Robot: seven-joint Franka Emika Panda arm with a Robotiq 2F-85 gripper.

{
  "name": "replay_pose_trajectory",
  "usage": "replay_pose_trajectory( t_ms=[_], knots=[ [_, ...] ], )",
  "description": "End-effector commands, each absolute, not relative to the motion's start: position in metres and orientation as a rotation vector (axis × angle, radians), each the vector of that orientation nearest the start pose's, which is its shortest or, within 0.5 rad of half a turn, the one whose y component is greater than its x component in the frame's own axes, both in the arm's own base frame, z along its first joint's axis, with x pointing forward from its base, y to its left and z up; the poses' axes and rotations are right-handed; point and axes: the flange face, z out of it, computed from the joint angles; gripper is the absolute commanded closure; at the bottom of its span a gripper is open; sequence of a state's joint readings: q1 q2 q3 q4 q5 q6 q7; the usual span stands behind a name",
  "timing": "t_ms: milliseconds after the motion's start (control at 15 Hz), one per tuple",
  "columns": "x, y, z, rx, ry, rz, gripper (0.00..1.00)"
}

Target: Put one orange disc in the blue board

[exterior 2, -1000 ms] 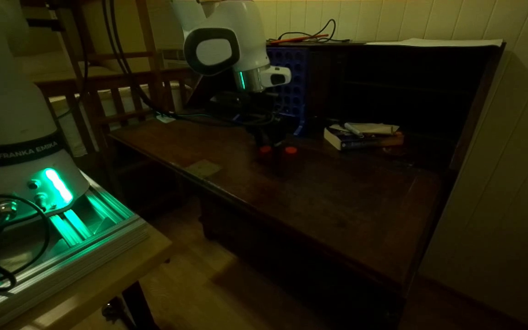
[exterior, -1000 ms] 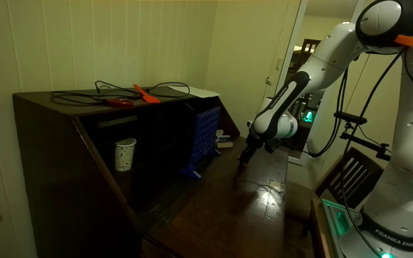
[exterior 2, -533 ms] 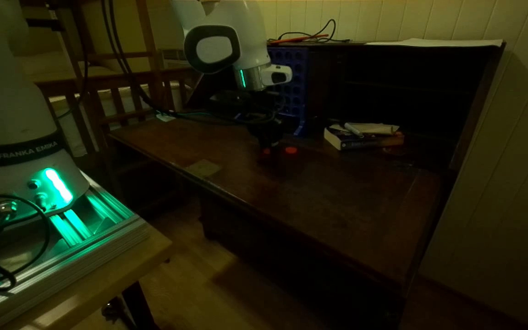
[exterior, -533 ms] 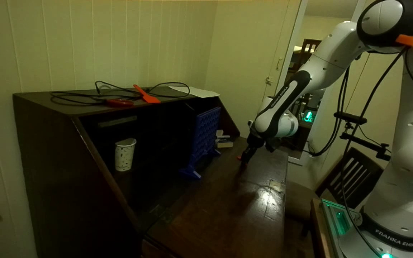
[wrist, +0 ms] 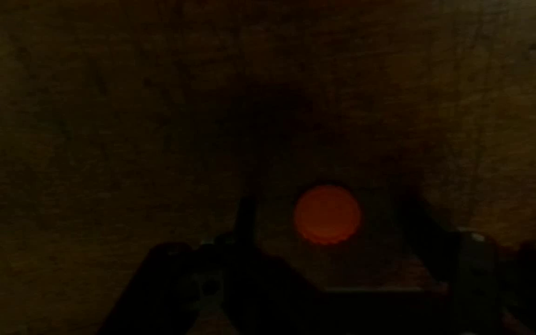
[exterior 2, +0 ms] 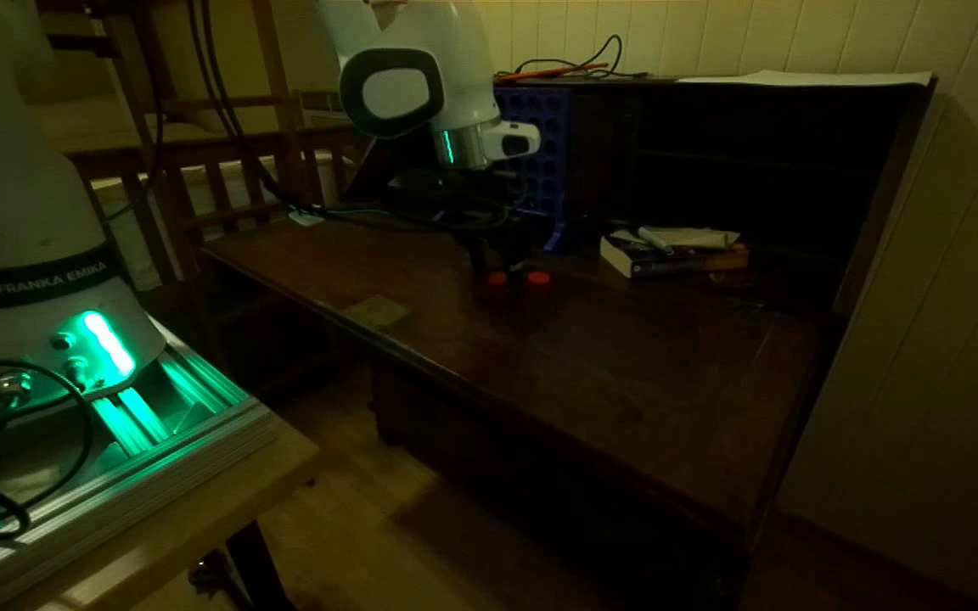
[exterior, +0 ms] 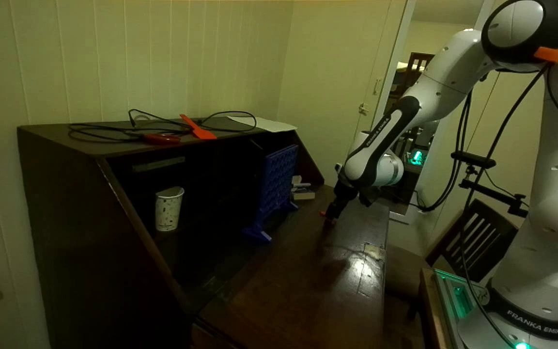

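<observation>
One orange disc (wrist: pixel 327 215) lies flat on the dark wooden desktop in the wrist view; it also shows in an exterior view (exterior 2: pixel 497 278). My gripper (wrist: pixel 328 204) is open, pointing down, with one finger on each side of this disc and gaps to both. It also shows low over the desktop in both exterior views (exterior: pixel 332 213) (exterior 2: pixel 497 261). A second orange disc (exterior 2: pixel 538 277) lies just beside the fingers. The upright blue board (exterior: pixel 277 180) stands in the cabinet's opening; it is partly hidden behind my arm in an exterior view (exterior 2: pixel 563 157).
A book with papers and a pen (exterior 2: pixel 677 259) lies near the blue board. A speckled cup (exterior: pixel 168 209) stands inside the dark wooden cabinet (exterior: pixel 66 194). Black cables, a long orange-red tool (exterior: pixel 199 128) and white paper (exterior: pixel 265 124) lie on its top.
Half a second ago the fingers looked closer together and partly hid the nearer disc. Now they stand apart, and that disc shows slightly to the right of its earlier spot.
</observation>
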State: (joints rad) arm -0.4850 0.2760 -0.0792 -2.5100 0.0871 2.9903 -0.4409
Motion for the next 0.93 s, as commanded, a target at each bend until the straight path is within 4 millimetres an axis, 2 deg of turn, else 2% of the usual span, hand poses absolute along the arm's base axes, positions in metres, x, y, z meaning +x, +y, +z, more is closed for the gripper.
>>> replay_pose_trajectory(
  t_ms=[0,333,467,533,733,800,867],
  knots=[
    [0.4034,-0.2628,0.1980,-3.225,0.290,-0.327,0.21],
    [0.4066,-0.2623,0.2003,-3.235,0.284,-0.378,0.24],
    [0.4068,-0.2617,0.1999,-3.235,0.275,-0.371,0.42],
    [0.4066,-0.2617,0.1993,-3.236,0.272,-0.363,0.47],
    [0.4063,-0.2620,0.1984,-3.236,0.264,-0.350,0.52],
    [0.4063,-0.2618,0.1984,-3.236,0.261,-0.350,0.68],
    [0.4063,-0.2617,0.1982,-3.237,0.260,-0.348,0.75]
  ],
)
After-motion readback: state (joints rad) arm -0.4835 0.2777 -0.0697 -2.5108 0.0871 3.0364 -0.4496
